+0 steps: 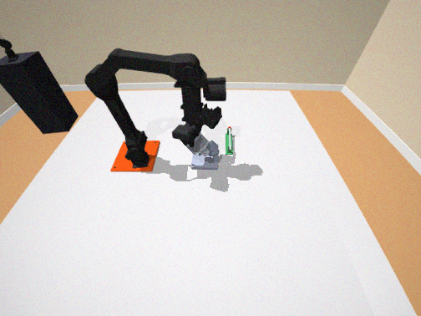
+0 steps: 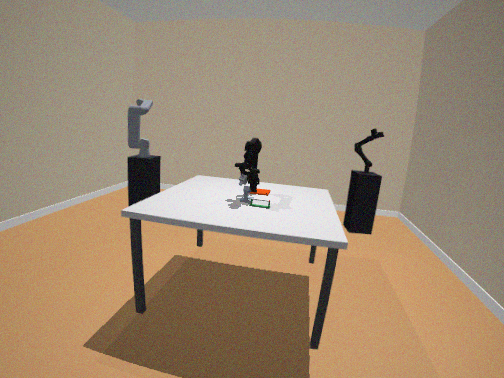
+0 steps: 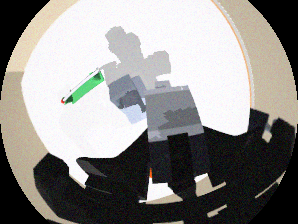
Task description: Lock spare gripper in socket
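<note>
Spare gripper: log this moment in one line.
gripper: shut on spare gripper | green tray: beside it | docking: not yet done

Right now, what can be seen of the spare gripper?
The spare gripper is a blocky grey piece, matte like plastic or metal, with a darker grey body and paler stepped parts. In the wrist view it stands between the end effector fingers, which are shut on it. In the top view it tilts over a pale grey base on the white table, left of the green tray. Whether it touches that base is unclear.
</note>
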Robot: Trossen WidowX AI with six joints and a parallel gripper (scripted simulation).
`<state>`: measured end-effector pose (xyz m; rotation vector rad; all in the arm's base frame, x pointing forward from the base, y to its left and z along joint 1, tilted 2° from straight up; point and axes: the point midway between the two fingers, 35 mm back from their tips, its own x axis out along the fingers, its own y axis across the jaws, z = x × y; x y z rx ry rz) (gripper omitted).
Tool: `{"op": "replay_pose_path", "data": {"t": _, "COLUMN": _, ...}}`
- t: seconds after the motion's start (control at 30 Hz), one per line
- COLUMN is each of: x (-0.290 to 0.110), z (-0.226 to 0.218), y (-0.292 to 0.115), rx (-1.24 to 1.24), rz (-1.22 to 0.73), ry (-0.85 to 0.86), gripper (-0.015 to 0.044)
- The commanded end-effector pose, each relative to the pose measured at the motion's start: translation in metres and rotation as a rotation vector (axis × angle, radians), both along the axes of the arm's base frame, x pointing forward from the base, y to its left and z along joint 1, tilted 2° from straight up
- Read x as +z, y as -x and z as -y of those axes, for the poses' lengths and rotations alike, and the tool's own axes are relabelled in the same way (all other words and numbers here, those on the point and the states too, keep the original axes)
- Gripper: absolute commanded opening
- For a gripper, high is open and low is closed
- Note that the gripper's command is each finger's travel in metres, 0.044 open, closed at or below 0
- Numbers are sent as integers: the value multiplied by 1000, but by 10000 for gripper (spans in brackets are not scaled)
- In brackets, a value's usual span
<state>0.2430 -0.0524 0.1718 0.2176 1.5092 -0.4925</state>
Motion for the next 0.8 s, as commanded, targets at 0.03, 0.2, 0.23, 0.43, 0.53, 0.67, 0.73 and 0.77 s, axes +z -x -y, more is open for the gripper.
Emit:
{"op": "replay_pose_path", "data": {"t": 0.03, "x": 10, "z": -12, "y": 5, "rx": 99, "rz": -10, "ry": -60, "gripper": 0}}
{"op": "replay_pose_path", "data": {"t": 0.2, "x": 16, "z": -23, "y": 12, "rx": 189, "rz": -33, "ry": -120, "gripper": 0}}
{"op": "replay_pose_path", "data": {"t": 0.23, "x": 18, "z": -25, "y": 13, "rx": 207, "rz": -37, "ry": -132, "gripper": 0}}
{"op": "replay_pose_path", "data": {"t": 0.43, "x": 23, "z": -35, "y": 20, "rx": 288, "rz": -53, "ry": -187, "gripper": 0}}
{"op": "replay_pose_path", "data": {"t": 0.53, "x": 23, "z": -35, "y": 20, "rx": 288, "rz": -53, "ry": -187, "gripper": 0}}
{"op": "replay_pose_path", "data": {"t": 0.67, "x": 18, "z": -36, "y": 14, "rx": 293, "rz": -49, "ry": -183, "gripper": 0}}
{"op": "replay_pose_path", "data": {"t": 0.73, "x": 13, "z": -35, "y": 10, "rx": 298, "rz": -46, "ry": -180, "gripper": 0}}
{"op": "replay_pose_path", "data": {"t": 0.77, "x": 12, "z": -35, "y": 10, "rx": 298, "rz": -47, "ry": -179, "gripper": 0}}
